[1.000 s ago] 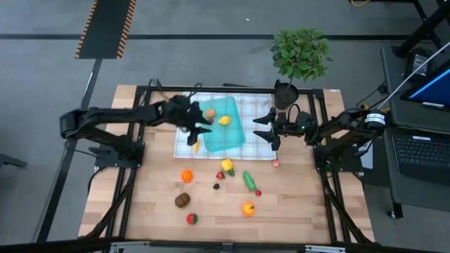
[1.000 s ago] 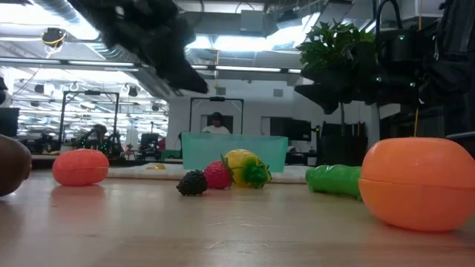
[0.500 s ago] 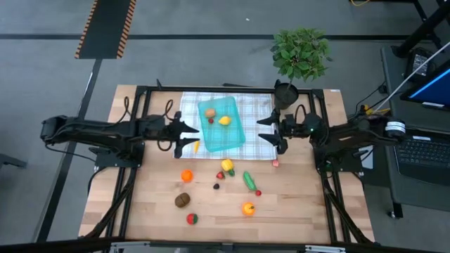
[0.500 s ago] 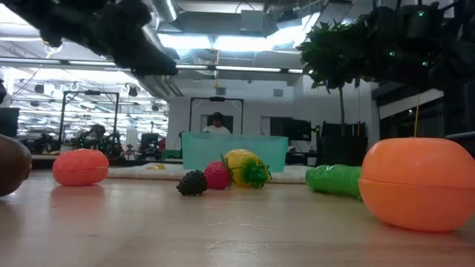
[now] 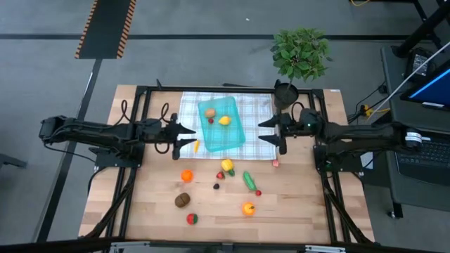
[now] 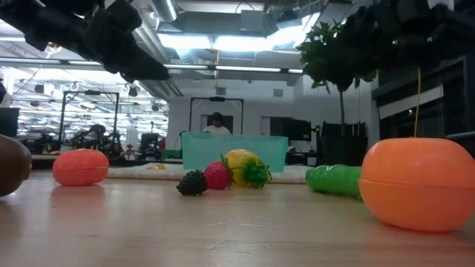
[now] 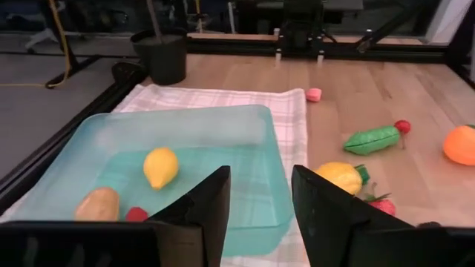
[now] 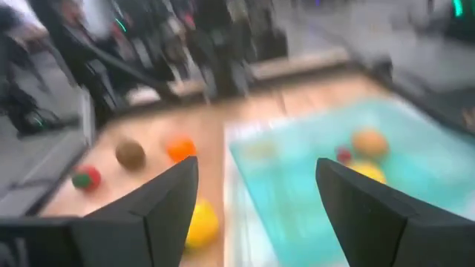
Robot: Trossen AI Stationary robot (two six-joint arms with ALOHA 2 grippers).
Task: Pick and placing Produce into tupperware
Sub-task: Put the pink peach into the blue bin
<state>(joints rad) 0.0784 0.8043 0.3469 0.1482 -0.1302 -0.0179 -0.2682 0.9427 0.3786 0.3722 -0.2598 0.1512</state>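
The teal tupperware (image 5: 222,126) rests on the checked cloth and holds a brown potato (image 5: 209,112), a lemon (image 5: 224,120) and a red berry (image 7: 136,215). My left gripper (image 5: 188,137) hovers open just left of it, fingers pointing at its left wall (image 7: 185,163). Facing it from the tupperware's right side is my right gripper (image 5: 267,131), also open and empty. More produce lies nearer on the bare wood: an orange (image 5: 186,176), a kiwi (image 5: 183,200), a yellow fruit (image 5: 227,166), a cucumber (image 5: 249,180) and another orange (image 5: 247,209).
A potted plant (image 5: 301,53) stands at the far right corner of the table. A carrot piece (image 5: 196,146) lies on the cloth's near left part, close under my left gripper. A small pink piece (image 5: 275,163) sits by the cloth's near right corner. Bare wood spreads along the near edge.
My left gripper has drawn back from above the tupperware toward the table's left edge and now hangs beside the container. The potato that was next to its fingers lies in the tupperware.
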